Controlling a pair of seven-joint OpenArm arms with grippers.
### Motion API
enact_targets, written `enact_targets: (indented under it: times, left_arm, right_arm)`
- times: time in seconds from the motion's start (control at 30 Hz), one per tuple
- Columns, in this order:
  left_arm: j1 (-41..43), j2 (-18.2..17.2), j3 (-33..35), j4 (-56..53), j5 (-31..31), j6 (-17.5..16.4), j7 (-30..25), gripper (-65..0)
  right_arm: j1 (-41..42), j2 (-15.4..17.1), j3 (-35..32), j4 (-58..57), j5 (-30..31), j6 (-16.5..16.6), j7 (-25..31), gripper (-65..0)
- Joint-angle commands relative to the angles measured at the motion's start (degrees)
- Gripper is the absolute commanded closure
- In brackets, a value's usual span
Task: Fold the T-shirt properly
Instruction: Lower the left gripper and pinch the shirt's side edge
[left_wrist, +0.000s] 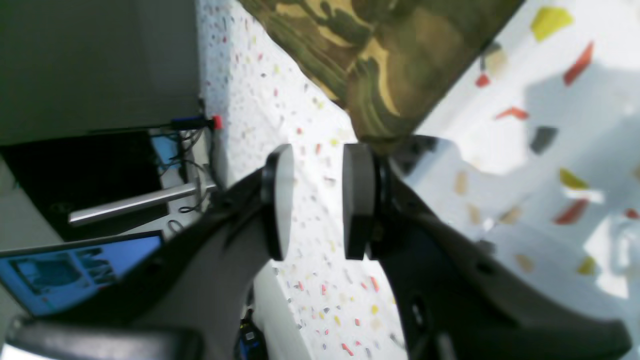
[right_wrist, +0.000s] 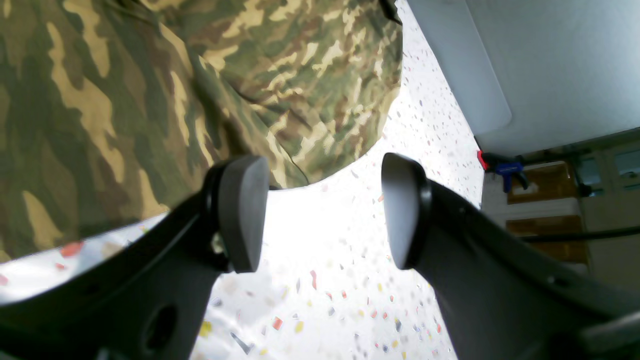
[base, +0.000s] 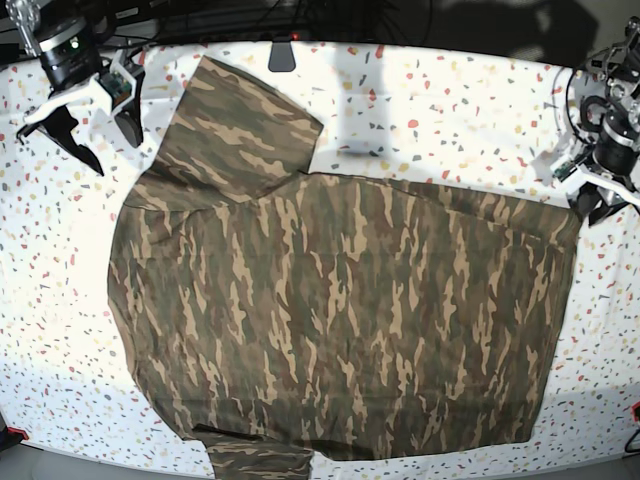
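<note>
On the speckled worktop (base: 450, 110) the T-shirt (base: 340, 320) lies spread flat, both grippers' jaws parted and empty beside its edges, likely poised to pinch corners for the first fold.

Inventory, counted by kind:

- T-shirt (base: 340, 320): one, camouflage print, the only garment on view; also seen in part in both wrist views.
- Tabletop (base: 450, 110): one, white with coloured speckles.
- Grippers: two. Right gripper (base: 85, 125) at the far left of the base view, left gripper (base: 590, 200) at the far right.
- Fingers per gripper: two each, four in all, with grey pads (left_wrist: 357, 200) on the left pair and dark pads (right_wrist: 245, 215) on the right pair.
- Screen (left_wrist: 75, 270): one, lit blue, off the tabletop's edge.
- Metal rod (left_wrist: 135, 202): one.
</note>
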Motion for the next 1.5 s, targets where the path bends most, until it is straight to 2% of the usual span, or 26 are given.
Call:
enact_targets:
  times: [0.0, 0.07, 0.13, 0.2, 0.27, 0.37, 0.43, 0.53, 0.6, 0.73, 0.87, 1.0, 1.33, 1.4, 1.47]
  left_arm:
    - [-0.3, -0.9, -0.3, 0.7, 0.4, 0.9, -0.3, -16.6]
    - [-0.4, -0.9, -0.3, 0.7, 1.2, 0.9, -1.4, -16.9]
    - [-1.1, -0.9, -0.3, 0.7, -0.1, -0.2, -3.5, -20.6]
    - [-2.8, -0.7, -0.3, 0.7, -8.2, -5.3, -2.8, -25.5]
    - [-6.2, -0.4, -0.3, 0.7, -19.1, -9.1, 3.5, -30.5]
    - [-12.7, 0.3, -0.3, 0.7, -31.3, -11.5, 12.7, -37.5]
    - [-17.3, 0.2, -0.3, 0.7, -38.9, -13.6, 17.1, -38.7]
    - [-23.1, 0.5, -0.3, 0.7, -48.8, -22.3, 22.2, -38.6]
    - [-25.6, 1.7, -0.3, -0.4, -52.7, -26.3, 23.6, -38.6]
    - [-28.7, 6.1, -0.3, -9.9, -55.8, -28.4, 23.7, -38.6]
    - [-32.3, 9.3, -0.3, -21.6, -55.7, -28.5, 23.8, -38.6]
    - [-34.0, 8.8, -0.3, -24.3, -55.8, -28.5, 26.0, -38.6]
    - [-34.3, 8.5, -0.3, -24.3, -57.6, -28.5, 25.5, -38.0]
    - [-34.2, 8.6, -0.3, -24.3, -57.7, -28.5, 26.5, -32.3]
    - [-34.2, 8.6, -0.3, -24.3, -58.8, -28.5, 28.0, -19.7]
  right_arm:
    - [-0.3, 0.6, 0.4, 0.9, 0.4, -1.1, 1.0, -36.1]
    - [-0.3, 0.6, 0.4, 0.9, 0.4, -1.1, 1.0, -36.1]
    - [-0.3, 0.6, 0.4, 0.9, 0.5, -1.1, 1.0, -36.1]
    - [-0.3, 0.6, 0.4, 0.9, 0.5, -1.1, 1.0, -36.1]
    - [-0.3, 0.6, 0.4, 0.9, 0.5, -1.1, 0.8, -36.1]
    - [-0.2, 0.2, 0.4, 0.9, 0.5, -1.1, 0.5, -36.1]
    - [0.2, -0.8, 0.4, 0.9, 0.5, -1.1, 0.5, -36.1]
    - [0.8, -2.4, 0.4, 0.9, 0.5, -1.0, 0.4, -36.1]
    - [0.8, -3.1, 0.4, 0.9, 0.5, -1.0, 0.5, -36.1]
    - [0.8, -3.2, 0.4, 0.9, 0.5, -1.0, 0.4, -36.1]
    - [0.8, -3.2, 0.4, 0.9, 0.5, -1.0, 0.1, -36.1]
    - [0.8, -3.2, 0.4, 0.9, 0.5, -1.0, -1.4, -36.1]
    - [0.8, -3.2, 0.4, 0.9, 0.5, -1.0, -1.6, -36.1]
    - [0.8, -3.2, 0.4, 0.9, 0.5, -1.0, -1.6, -36.1]
    - [0.8, -3.2, 0.4, 0.9, 0.5, -1.0, -1.6, -36.1]
